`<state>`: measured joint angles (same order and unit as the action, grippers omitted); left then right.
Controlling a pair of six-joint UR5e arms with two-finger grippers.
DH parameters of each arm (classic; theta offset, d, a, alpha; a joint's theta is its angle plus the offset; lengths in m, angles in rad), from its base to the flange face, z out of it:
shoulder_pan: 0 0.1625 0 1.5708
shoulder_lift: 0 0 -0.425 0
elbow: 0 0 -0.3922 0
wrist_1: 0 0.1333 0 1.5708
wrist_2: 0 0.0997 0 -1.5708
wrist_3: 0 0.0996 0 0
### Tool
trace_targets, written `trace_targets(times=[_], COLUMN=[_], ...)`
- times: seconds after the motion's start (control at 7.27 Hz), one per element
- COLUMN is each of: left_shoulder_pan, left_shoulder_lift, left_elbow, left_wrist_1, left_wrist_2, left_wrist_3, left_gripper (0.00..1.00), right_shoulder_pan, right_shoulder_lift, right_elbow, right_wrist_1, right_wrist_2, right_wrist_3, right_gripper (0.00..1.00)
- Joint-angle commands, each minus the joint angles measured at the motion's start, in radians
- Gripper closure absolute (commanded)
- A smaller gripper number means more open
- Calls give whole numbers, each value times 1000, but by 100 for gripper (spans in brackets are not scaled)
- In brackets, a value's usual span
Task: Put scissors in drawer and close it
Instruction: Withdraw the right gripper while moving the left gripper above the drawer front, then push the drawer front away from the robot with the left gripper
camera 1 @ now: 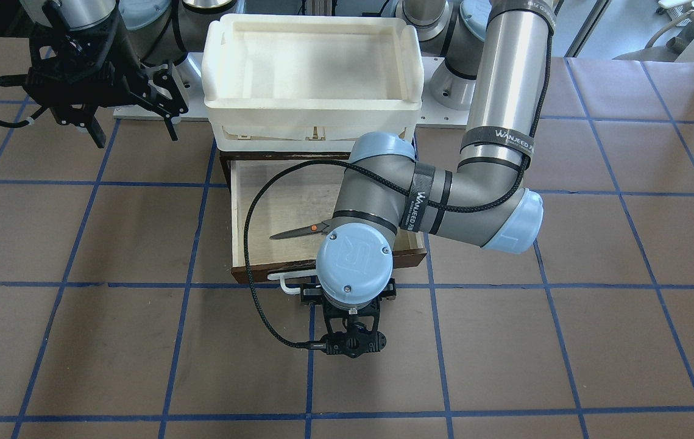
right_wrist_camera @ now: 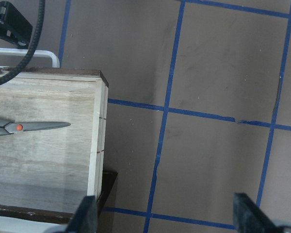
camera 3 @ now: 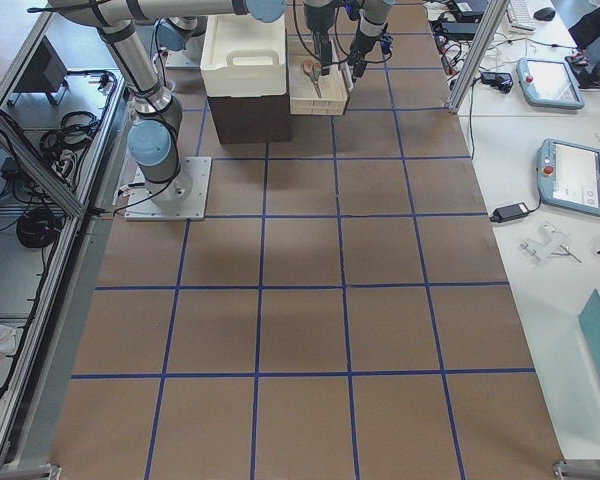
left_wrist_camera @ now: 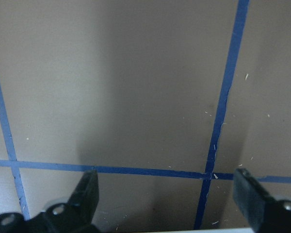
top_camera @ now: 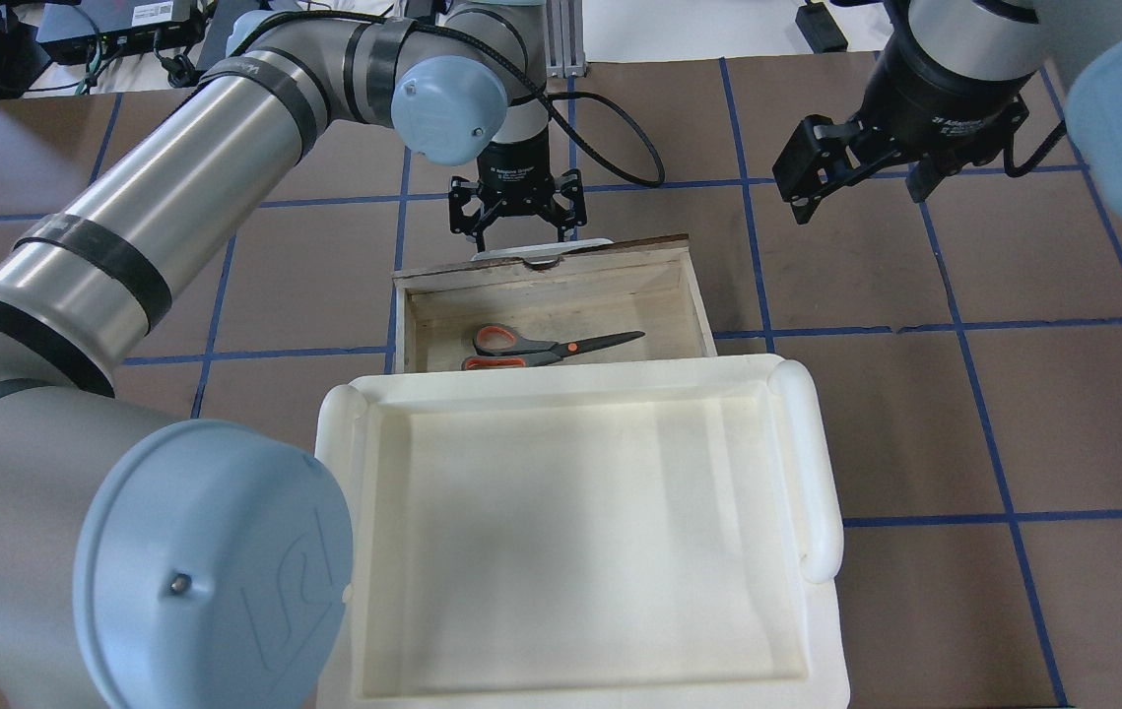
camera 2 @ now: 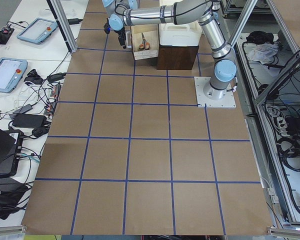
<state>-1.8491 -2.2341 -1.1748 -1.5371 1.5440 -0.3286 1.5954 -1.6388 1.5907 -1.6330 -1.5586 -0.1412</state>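
Left gripper (top_camera: 518, 228) hung with its fingers (left_wrist_camera: 87, 191) spread wide, holding nothing, just beyond the drawer's dark front panel and right over the white bar handle (top_camera: 541, 246). Whether it touched the handle could not be told. Small white print on its black body was too small to read. Black straps (camera 1: 496, 135) on the left arm read "WANJEED", and the blue wrist cap (camera 1: 354, 259) above the gripper carried a raised "UR" mark.

Past the handle, the drawer (top_camera: 698, 295) stood pulled out, away from the table's robot-side edge. The scissors (top_camera: 546, 347) lay flat on its pale floor. Their long axis ran along the drawer's front panel, with the blades pointing to the robot's right and the orange-lined handles to its left, close under the rim of the white tray (top_camera: 817, 492) that sat on top of the cabinet.

Right gripper (top_camera: 861, 192) also had its fingers apart and empty. It was over the table (camera 1: 566, 341) to the robot's right of the drawer, well apart from it.
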Motion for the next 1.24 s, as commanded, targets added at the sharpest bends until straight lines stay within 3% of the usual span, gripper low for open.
trace_targets(times=[0.0,1.1], left_shoulder_pan=[-9,-24], left_shoulder_lift=[24,90], left_elbow=[0,-54], left_wrist_1=[-38,-106], left_wrist_2=[-5,7], left_wrist_3=[3,23], left_gripper=[0,0], right_shoulder_pan=[3,3], right_shoulder_lift=[4,2], right_elbow=[0,0], right_wrist_1=[-1,1], right_wrist_2=[-8,-14], right_wrist_3=[2,2], right_gripper=[0,0])
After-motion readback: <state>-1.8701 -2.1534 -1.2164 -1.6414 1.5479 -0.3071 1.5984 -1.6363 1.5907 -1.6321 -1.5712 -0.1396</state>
